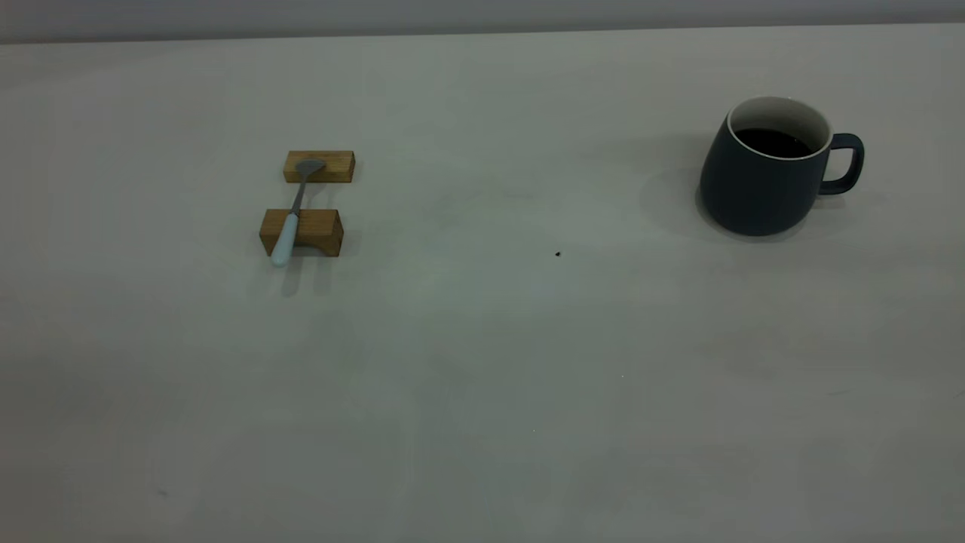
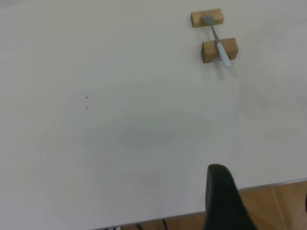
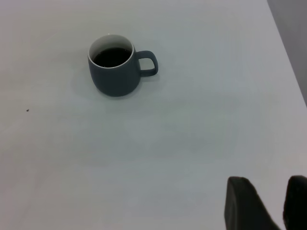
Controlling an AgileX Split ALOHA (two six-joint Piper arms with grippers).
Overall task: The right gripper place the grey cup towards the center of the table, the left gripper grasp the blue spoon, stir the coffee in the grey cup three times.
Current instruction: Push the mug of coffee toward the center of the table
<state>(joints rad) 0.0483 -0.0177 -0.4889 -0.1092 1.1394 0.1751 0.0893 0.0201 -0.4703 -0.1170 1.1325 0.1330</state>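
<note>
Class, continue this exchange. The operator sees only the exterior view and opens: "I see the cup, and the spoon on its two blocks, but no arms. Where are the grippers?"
Observer: The left gripper hangs over the edge of the table, far from the blue spoon.
Operator: And the right one?
Observer: The right gripper is open and empty, well short of the grey cup.
Operator: Anything near the cup I should know about?
Observer: The table ends some way past the cup's handle side.
</note>
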